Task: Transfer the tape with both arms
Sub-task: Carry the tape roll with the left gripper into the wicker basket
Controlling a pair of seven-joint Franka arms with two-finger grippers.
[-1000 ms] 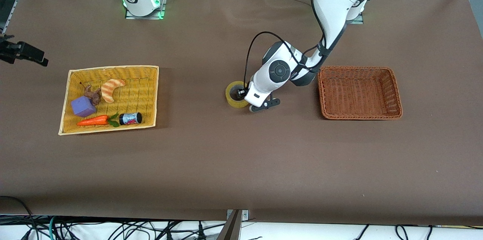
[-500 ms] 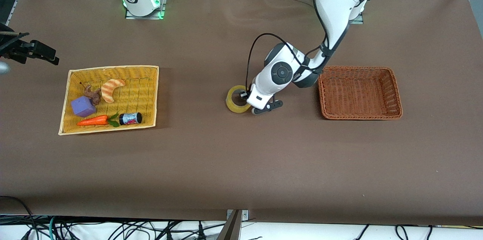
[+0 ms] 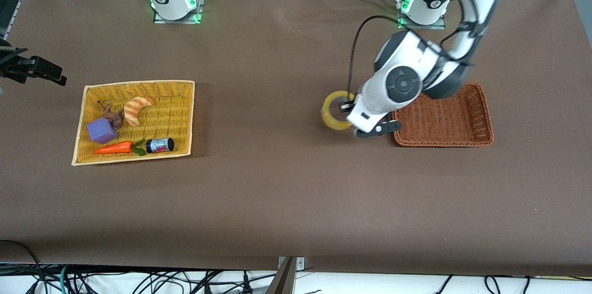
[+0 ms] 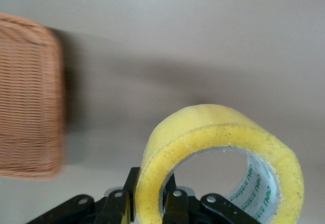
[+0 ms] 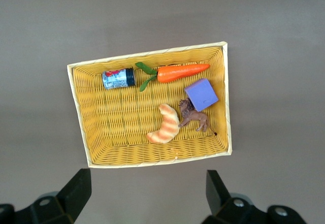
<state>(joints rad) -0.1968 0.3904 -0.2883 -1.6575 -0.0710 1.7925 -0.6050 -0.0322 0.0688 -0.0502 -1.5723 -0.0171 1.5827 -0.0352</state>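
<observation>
The tape [image 3: 336,110], a yellowish ring, hangs tilted above the table next to the brown basket [image 3: 441,139], off the side that faces the right arm's end. My left gripper [image 3: 348,108] is shut on its wall, one finger inside the ring and one outside. The left wrist view shows the same grip, the tape [image 4: 218,127] rising from the left gripper [image 4: 151,183]. My right gripper [image 5: 147,198] stands open and holds nothing, high over the table just off the yellow basket [image 5: 152,56]. It shows dark at the front view's edge [image 3: 32,68].
The yellow basket [image 3: 138,85] holds a croissant [image 3: 137,109], a purple block [image 3: 101,130], a carrot [image 3: 114,147], a small jar [image 3: 160,145] and a brown animal figure [image 3: 113,115]. The brown basket [image 4: 30,97] has nothing in it.
My left gripper has shut on the tape's wall, lifted it off the table and carried it toward the brown basket. The right gripper has shifted only slightly.
</observation>
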